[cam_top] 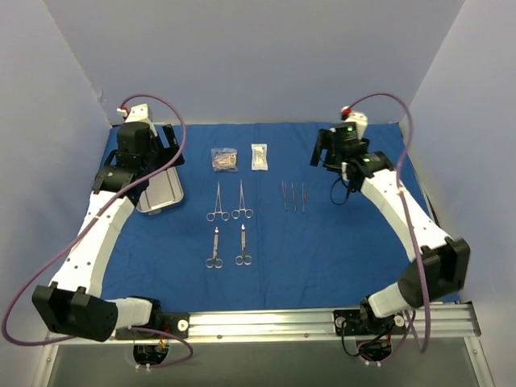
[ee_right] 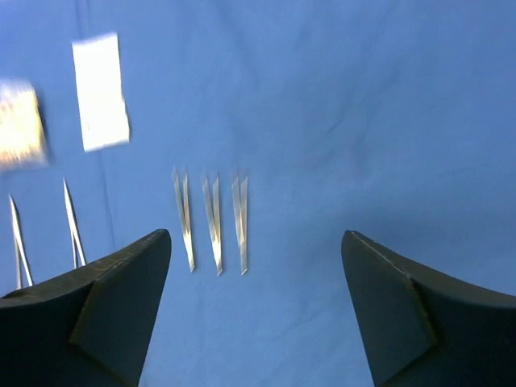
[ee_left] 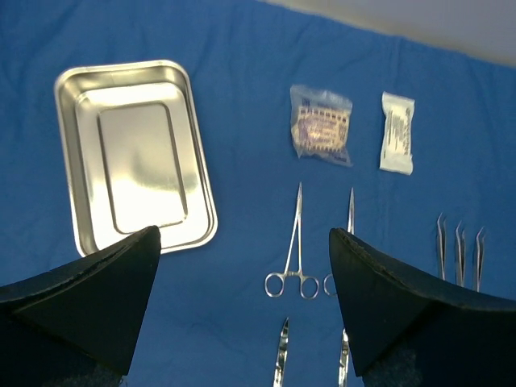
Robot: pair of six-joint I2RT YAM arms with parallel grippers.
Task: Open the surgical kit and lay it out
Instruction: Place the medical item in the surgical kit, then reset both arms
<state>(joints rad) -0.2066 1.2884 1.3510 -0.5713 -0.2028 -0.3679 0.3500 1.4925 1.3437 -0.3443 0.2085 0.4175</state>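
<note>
Kit appears fully laid out, so mind the cloth when you pull clear.
Your left gripper (ee_left: 243, 266) and right gripper (ee_right: 256, 242) hang with jaws apart, holding nothing. On the spread blue cloth (cam_top: 322, 250), the steel tray (ee_left: 137, 161) lies left, the scissor-like instruments (ee_left: 297, 242) centre and the tweezers (ee_right: 214, 222) right. Dip an arm and a finger could snag the cloth, dragging the rows crooked.

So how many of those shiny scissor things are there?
4, in two rows in the middle of the blue cloth: far-left clamp, far-right clamp, near-left scissors, near-right scissors. None looks hidden.
</note>
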